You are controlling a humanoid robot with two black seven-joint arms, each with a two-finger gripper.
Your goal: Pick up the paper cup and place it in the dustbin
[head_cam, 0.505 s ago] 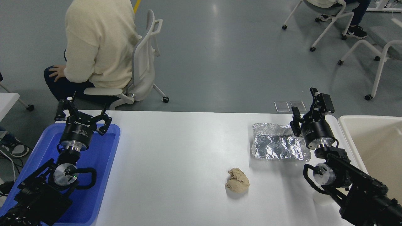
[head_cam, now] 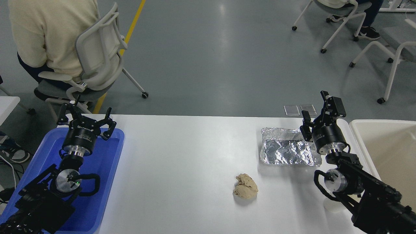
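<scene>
The paper cup (head_cam: pixel 334 205) is mostly hidden under the right arm near the bench (head_cam: pixel 182 156) edge. Light and crushable, it is best gripped gently across its wall. The right gripper (head_cam: pixel 317 112) fingers are spread, empty.

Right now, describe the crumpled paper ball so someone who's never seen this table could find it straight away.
Start at the white table and look toward its near edge, a little right of centre. The crumpled paper ball lies there alone, nearer the camera and to the left of the foil tray. It is the only tan, wrinkled lump; the tray is shiny silver and flat.
</scene>
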